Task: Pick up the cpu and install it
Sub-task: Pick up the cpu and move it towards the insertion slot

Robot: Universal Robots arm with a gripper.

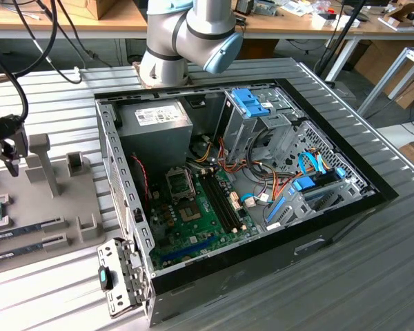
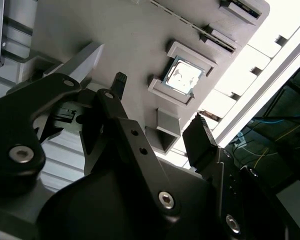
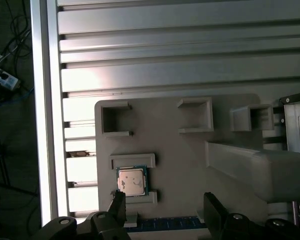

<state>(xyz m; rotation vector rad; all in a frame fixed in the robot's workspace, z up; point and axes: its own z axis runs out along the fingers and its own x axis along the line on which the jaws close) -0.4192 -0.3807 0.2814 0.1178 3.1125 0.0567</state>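
The gripper hangs over a grey tray. Its two black fingers are spread wide apart and there is nothing between them. The cpu lies flat in the tray, in a small nest with low walls on two sides. It is not in the middle of the gap between the fingers. In the first wrist view it sits very near one fingertip and well apart from the other.

That is where I think trouble could start. If the gripper goes straight down from here, the near finger could land on top of the cpu or bump a nest wall. A grab so far to one side could tip the thin chip, and it could slip out and fall.

The open computer case stands right beside the tray, with the empty socket inside. A crooked chip may not sit flat in there.
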